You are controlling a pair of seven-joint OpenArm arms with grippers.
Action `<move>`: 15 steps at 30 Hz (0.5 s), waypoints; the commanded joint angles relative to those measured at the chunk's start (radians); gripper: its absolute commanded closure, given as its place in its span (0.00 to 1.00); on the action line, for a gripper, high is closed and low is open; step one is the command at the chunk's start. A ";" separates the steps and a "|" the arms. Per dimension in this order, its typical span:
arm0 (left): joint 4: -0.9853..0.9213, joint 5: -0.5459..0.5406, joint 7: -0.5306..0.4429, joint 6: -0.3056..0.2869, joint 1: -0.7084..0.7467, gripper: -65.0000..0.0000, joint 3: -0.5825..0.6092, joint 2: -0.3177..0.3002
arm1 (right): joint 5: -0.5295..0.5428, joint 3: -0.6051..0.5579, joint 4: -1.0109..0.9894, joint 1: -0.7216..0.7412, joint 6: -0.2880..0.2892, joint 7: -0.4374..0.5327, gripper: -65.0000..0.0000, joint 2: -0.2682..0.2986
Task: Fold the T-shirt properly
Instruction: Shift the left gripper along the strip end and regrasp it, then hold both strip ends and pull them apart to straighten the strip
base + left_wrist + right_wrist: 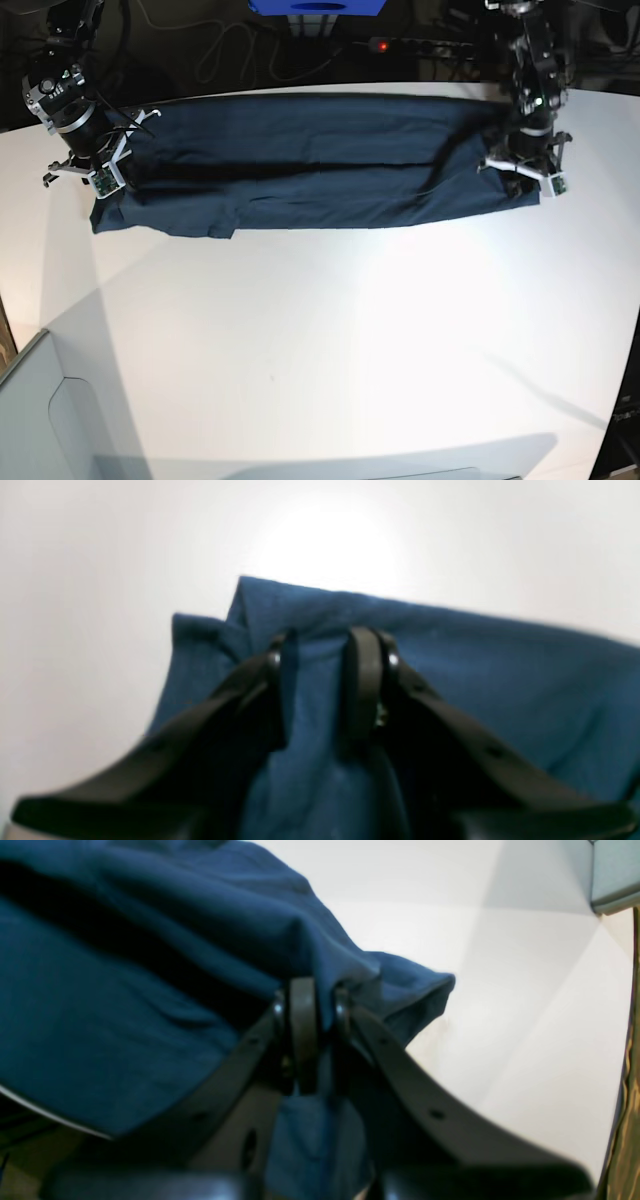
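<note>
The dark navy T-shirt point(300, 160) lies as a long folded band across the far part of the white table point(330, 350). My left gripper point(525, 175) is at the band's right end in the base view. In the left wrist view this gripper point(320, 655) is part open over the T-shirt point(475, 680), with cloth in view between the fingers. My right gripper point(100, 175) is at the band's left end. The right wrist view shows it point(320, 1005) pinched shut on the edge of the T-shirt point(125, 990).
A grey bin point(40, 420) stands at the table's near left corner, and its corner point(615, 875) shows in the right wrist view. Behind the table lie cables and a power strip with a red light point(380, 45), plus a blue object point(315, 8).
</note>
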 commanded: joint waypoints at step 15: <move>0.436 -0.005 0.049 0.006 0.090 0.74 -0.062 -0.044 | 0.012 0.003 0.016 0.017 0.005 0.023 0.99 0.012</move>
